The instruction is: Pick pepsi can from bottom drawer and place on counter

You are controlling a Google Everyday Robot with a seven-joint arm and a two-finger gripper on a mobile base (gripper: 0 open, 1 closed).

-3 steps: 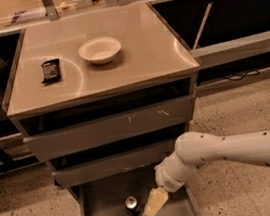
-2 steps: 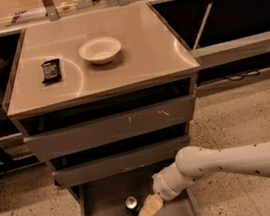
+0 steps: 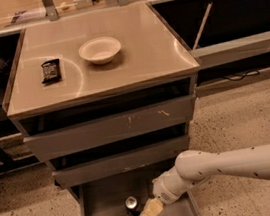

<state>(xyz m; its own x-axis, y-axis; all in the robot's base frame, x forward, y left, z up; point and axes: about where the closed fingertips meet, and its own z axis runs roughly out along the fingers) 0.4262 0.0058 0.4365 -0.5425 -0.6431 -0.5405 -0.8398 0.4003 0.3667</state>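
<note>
Camera view: the pepsi can [image 3: 131, 204] stands upright on the floor of the open bottom drawer [image 3: 103, 213], near the middle of its open part. The gripper [image 3: 150, 212] hangs low inside the drawer, just beside the can's right side. Whether it is released or clenched I cannot tell.

Risks, as judged: a sideways approach could tip the can or push it back under the drawer above [image 3: 118, 164]. The arm [image 3: 234, 163] could strike the drawer wall. On the counter [image 3: 143, 60], the bowl [image 3: 99, 50] and the snack packet [image 3: 51, 71] narrow the landing space.

claw [image 3: 149, 212] in bottom drawer [image 3: 104, 213] | pepsi can [image 3: 132, 204] just beside | open above
</note>
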